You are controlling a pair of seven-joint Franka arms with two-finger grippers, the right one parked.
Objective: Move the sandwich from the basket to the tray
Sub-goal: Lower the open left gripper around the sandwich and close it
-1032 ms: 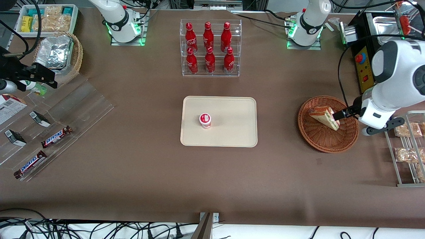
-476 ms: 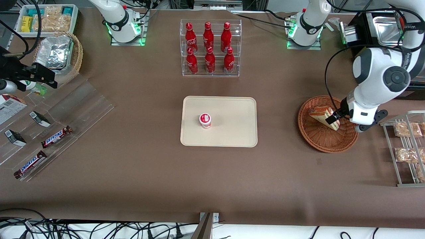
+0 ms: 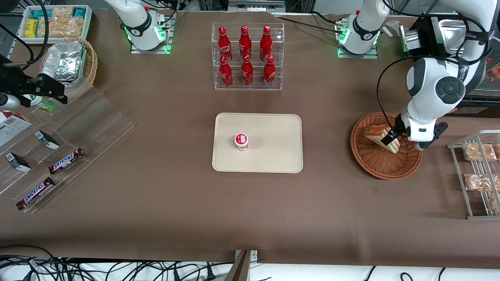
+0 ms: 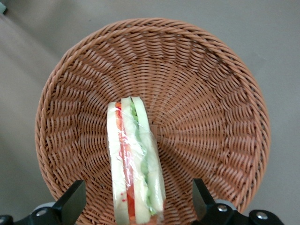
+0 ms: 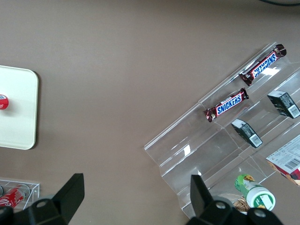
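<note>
The sandwich [image 3: 381, 137] is a wrapped white-bread wedge with green and red filling, lying in the round reddish-brown wicker basket [image 3: 375, 166] toward the working arm's end of the table. My gripper [image 3: 392, 137] hangs just above the sandwich, over the basket. In the left wrist view the sandwich [image 4: 133, 164] lies between my two spread black fingers [image 4: 70, 204], which stand apart from it on either side; the basket [image 4: 211, 108] fills that view. The gripper [image 4: 136, 206] is open. The cream tray [image 3: 273, 128] lies mid-table, holding a small red-and-white cup [image 3: 241, 141].
A clear rack of red cola bottles [image 3: 246, 54] stands farther from the front camera than the tray. A wire rack with beige snack packets [image 3: 480, 171] stands beside the basket. A clear stand with Snickers bars [image 3: 66, 160] lies toward the parked arm's end.
The gripper has come down toward the sandwich. The sandwich has not moved.
</note>
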